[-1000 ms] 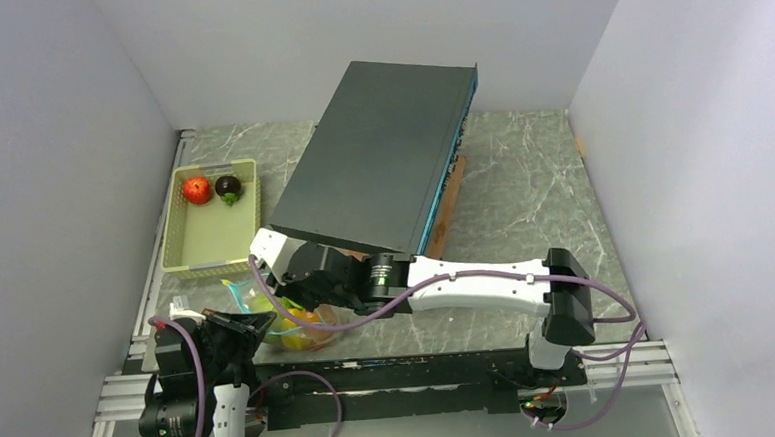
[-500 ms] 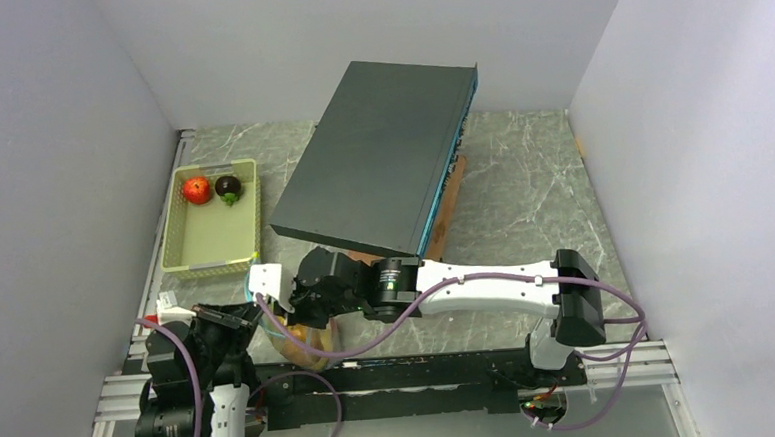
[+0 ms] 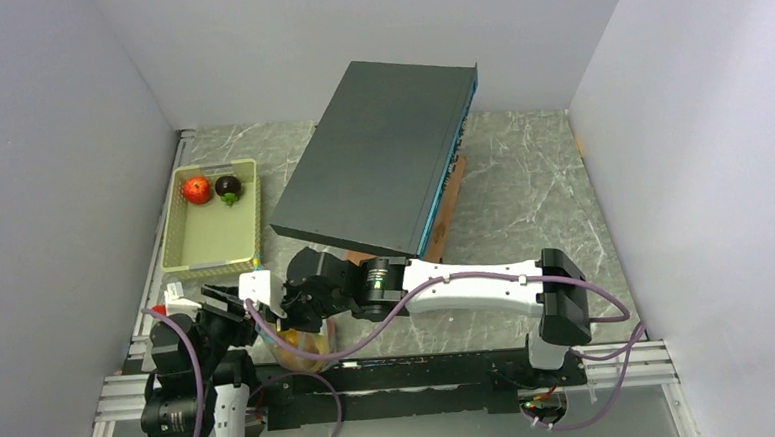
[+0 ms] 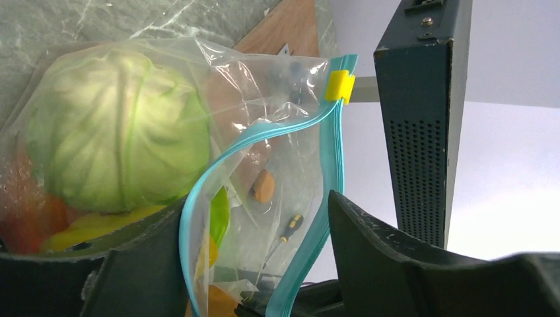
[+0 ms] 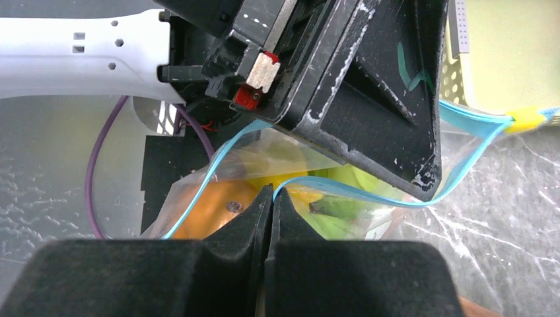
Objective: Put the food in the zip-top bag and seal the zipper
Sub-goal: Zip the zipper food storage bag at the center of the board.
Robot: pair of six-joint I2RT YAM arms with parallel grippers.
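surface: grey marbled table (image 3: 531, 171) | walls (image 3: 354, 30): plain white | zip-top bag (image 4: 290, 152): near-left edge

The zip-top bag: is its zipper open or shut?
Open: in the left wrist view the zipper splits into two teal strips gaping apart below the yellow slider.

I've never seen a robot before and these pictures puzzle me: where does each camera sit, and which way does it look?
Top external: high behind the arm bases, looking down on the table; left arm and right arm both show.
Left wrist: on the left arm, facing the zip-top bag; the open left gripper frames it.
Right wrist: on the right arm, facing the zipper that its shut right gripper pinches.
Shared: both wrist views show the zipper's yellow slider.
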